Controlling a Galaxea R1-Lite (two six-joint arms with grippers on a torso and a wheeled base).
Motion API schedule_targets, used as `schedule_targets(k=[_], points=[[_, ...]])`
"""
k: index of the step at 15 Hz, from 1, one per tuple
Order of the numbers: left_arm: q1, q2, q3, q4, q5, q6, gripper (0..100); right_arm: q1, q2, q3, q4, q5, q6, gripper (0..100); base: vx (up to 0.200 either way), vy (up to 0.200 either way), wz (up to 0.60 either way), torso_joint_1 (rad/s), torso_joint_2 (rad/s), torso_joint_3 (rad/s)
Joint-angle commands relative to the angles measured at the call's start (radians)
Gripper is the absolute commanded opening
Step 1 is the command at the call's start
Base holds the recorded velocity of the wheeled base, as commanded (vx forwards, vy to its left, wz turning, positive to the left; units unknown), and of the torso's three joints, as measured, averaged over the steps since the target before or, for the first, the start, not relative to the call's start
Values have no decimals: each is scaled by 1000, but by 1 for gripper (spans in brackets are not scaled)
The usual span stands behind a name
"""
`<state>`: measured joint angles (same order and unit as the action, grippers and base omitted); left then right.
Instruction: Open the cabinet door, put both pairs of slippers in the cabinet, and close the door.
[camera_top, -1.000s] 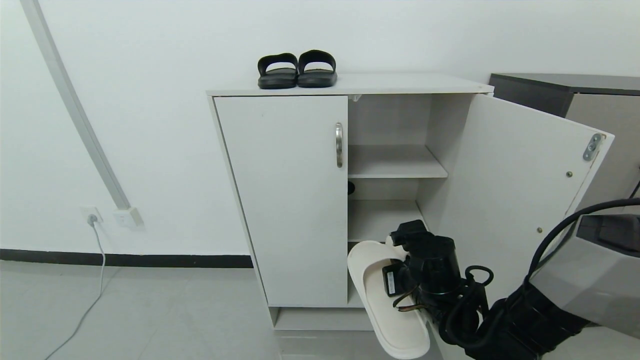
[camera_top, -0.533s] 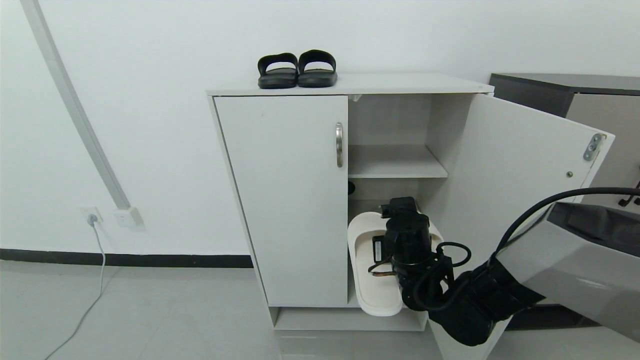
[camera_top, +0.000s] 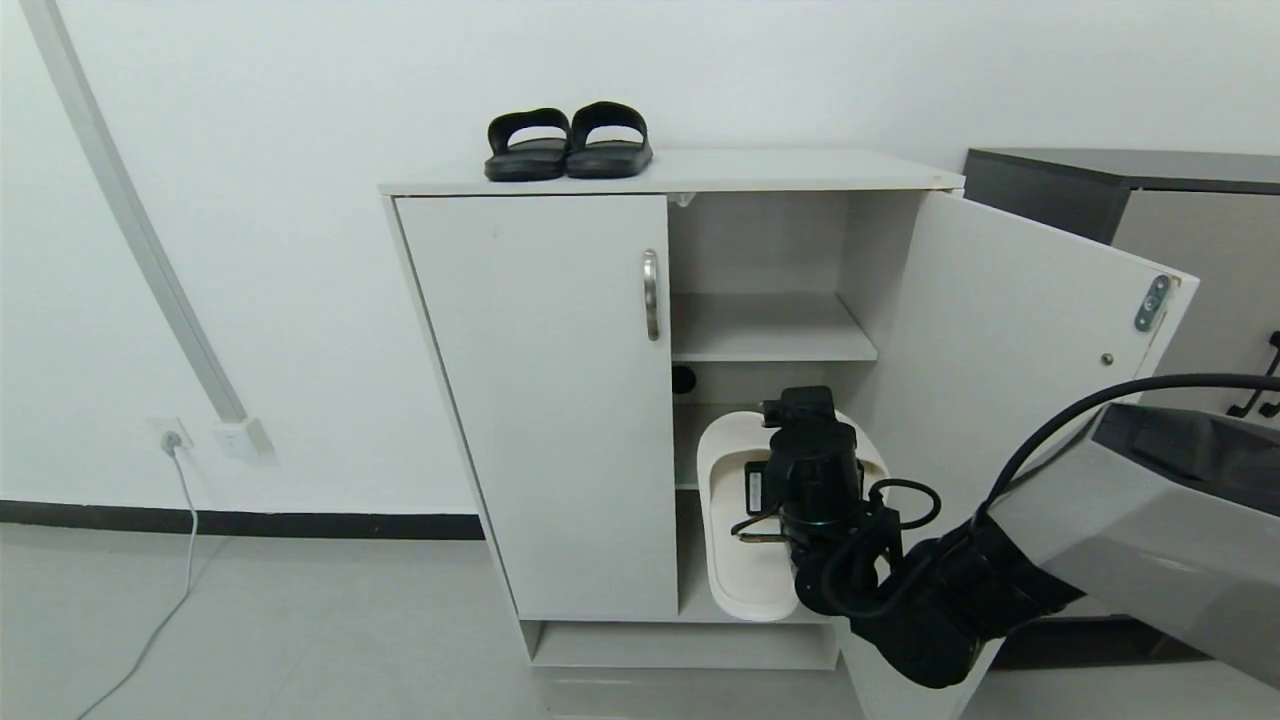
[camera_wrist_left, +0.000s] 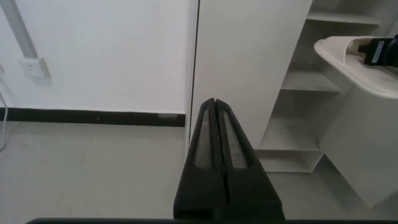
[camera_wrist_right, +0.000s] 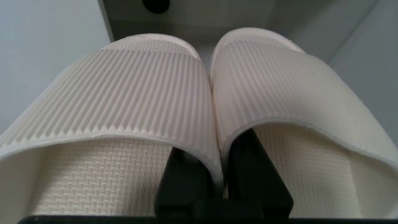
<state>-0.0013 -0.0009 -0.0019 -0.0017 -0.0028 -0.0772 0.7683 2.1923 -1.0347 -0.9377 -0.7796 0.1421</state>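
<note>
White slippers (camera_top: 740, 565) moved farther into the cabinet (camera_top: 550, 400), pinched by right claw (camera_wrist_right: 214, 177).

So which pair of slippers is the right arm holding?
The white pair, clamped by the straps at the open cabinet; the black pair sits on top.

White wall (camera_top: 250, 100) across the whole background. Grey conduit (camera_top: 130, 230) slants down from the upper left corner and ends at a small white box (camera_top: 240, 437) at the left of the frame, low on the wall. Socket (camera_top: 170, 437) just left of the box, with a plug in it. Grey cable (camera_top: 185, 500) hangs from the plug, crosses the black skirting (camera_top: 300, 523) and trails over the grey floor (camera_top: 300, 630) toward the lower left corner. Dark-topped grey unit (camera_top: 1130, 170) at the upper right, against the wall, paler on its front face.
</note>
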Motion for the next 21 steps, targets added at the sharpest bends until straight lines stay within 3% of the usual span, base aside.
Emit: schedule_targets(k=[1, 21], points=[[0, 2, 0, 0, 0, -1, 0, 16, -8, 10, -4, -1, -1, 0, 0, 0, 0, 0, 0, 0], [0, 2, -1, -1, 3, -7, 0, 2, -63, 177, -27, -1, -4, 0, 0, 0, 0, 0, 0, 0]])
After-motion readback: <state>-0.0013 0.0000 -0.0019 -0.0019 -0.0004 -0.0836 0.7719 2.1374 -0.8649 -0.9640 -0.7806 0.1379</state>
